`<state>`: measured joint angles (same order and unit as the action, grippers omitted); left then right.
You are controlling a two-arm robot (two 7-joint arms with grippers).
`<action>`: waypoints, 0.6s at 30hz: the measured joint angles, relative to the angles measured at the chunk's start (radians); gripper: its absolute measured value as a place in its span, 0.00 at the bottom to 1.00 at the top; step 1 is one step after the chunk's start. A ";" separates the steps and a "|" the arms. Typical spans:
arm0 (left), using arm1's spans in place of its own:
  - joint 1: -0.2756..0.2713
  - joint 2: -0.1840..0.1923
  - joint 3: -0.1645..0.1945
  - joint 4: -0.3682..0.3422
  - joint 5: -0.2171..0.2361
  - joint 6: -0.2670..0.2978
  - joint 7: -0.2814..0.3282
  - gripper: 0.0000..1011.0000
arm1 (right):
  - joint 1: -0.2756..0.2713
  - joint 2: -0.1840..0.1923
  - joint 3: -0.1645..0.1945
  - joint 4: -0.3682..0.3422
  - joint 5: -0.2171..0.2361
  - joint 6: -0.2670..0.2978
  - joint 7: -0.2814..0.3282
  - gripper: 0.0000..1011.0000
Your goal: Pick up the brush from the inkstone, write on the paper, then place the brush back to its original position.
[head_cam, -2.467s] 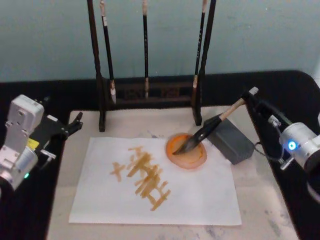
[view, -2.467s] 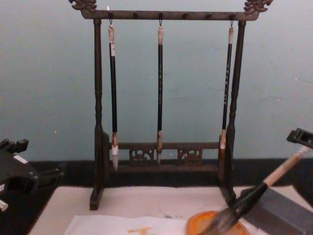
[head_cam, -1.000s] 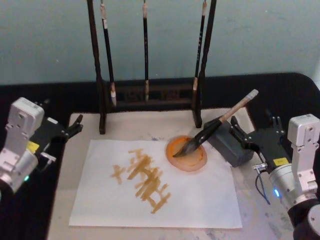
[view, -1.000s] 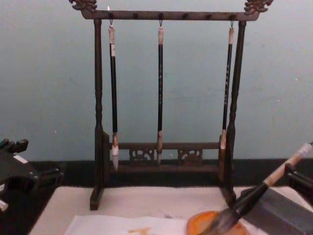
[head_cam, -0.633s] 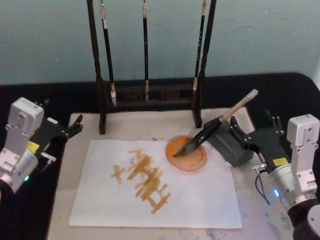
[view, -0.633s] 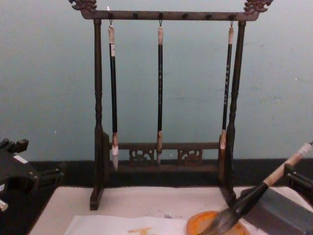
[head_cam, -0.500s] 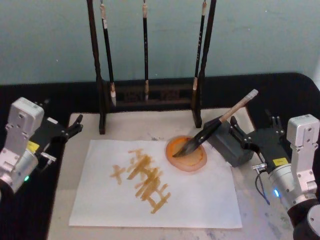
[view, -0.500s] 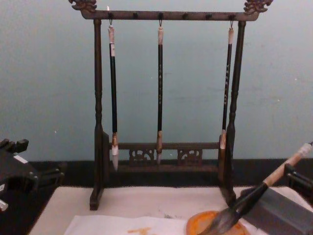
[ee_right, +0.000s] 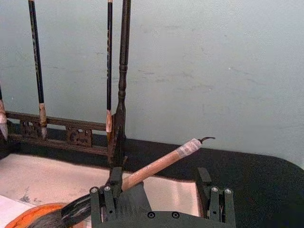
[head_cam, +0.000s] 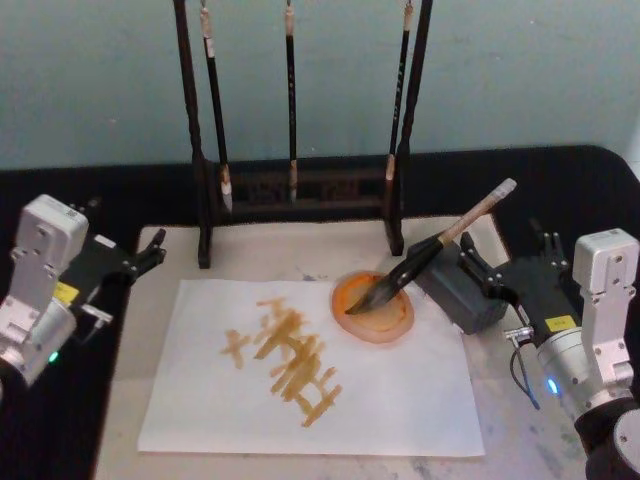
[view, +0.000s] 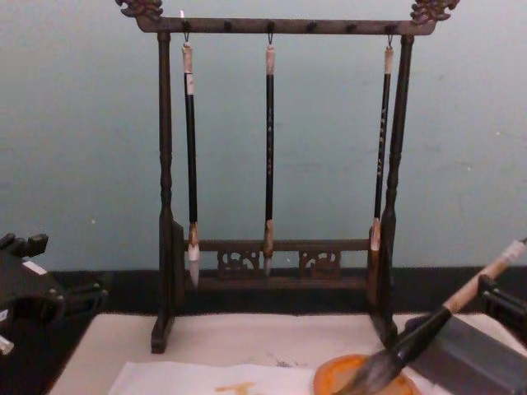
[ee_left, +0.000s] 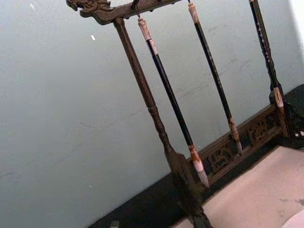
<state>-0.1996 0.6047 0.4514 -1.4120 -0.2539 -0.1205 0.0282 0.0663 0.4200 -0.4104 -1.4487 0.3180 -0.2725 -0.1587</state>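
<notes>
Paper (head_cam: 390, 400) carrying orange marks lies left of the right pincer (head_cam: 483, 283), whose fingers stand wide, gripping nothing. Just ahead, the brush (head_cam: 425, 252) slopes from the inkstone (head_cam: 385, 318) up over a grey block (head_cam: 462, 282), handle end uppermost. The left pincer (head_cam: 150, 250) sits parked, well apart.

On my head view, each arm ends in a boxy pale-grey wrist housing carrying a matte black hand: the left hand (head_cam: 150, 250) and the right hand (head_cam: 500, 275), both with slender black fingers. Each black body bears a small yellow label, a green light glows low on the left housing and a blue one on the right, where a thin black cable loops. My right wrist view shows small silver screw heads along the black finger mounts.
</notes>
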 joint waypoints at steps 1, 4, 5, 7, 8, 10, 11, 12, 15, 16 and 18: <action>0.000 0.000 0.000 0.000 0.000 0.000 0.000 1.00 | 0.000 0.000 0.000 0.000 0.000 0.000 0.000 0.99; 0.000 0.000 0.000 0.000 0.000 0.000 0.000 1.00 | 0.000 0.000 0.000 0.000 0.000 0.000 0.000 0.99; 0.000 0.000 0.000 0.000 0.000 0.000 0.000 1.00 | 0.000 0.000 0.000 0.000 0.000 0.000 0.000 0.99; 0.000 0.000 0.000 0.000 0.000 0.000 0.000 1.00 | 0.000 0.000 0.000 0.000 -0.001 0.000 0.000 0.99; 0.000 0.000 0.000 0.000 0.000 0.000 0.000 1.00 | 0.000 0.000 0.000 0.000 -0.001 0.000 0.000 0.99; 0.000 0.000 0.000 0.000 0.000 0.000 0.000 1.00 | 0.000 0.000 0.000 0.000 -0.001 0.000 0.000 0.99; 0.000 0.000 0.000 0.000 0.000 0.000 0.000 1.00 | 0.000 0.000 0.000 0.000 -0.001 0.000 0.000 0.99; 0.000 0.000 0.000 0.000 0.000 0.000 0.000 1.00 | 0.000 0.000 0.000 0.000 -0.001 0.000 0.000 0.99; 0.000 0.000 0.000 0.000 0.000 0.000 0.000 1.00 | 0.000 0.000 0.000 0.000 -0.001 0.000 0.000 0.99; 0.000 0.000 0.000 0.000 0.000 0.000 0.000 1.00 | 0.000 0.000 0.000 0.000 -0.001 0.000 0.000 0.99; 0.000 0.000 0.000 0.000 0.000 0.000 0.000 1.00 | 0.000 0.000 0.000 0.000 -0.001 0.000 0.000 0.99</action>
<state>-0.1995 0.6047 0.4514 -1.4120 -0.2539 -0.1205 0.0283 0.0662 0.4200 -0.4104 -1.4488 0.3168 -0.2724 -0.1590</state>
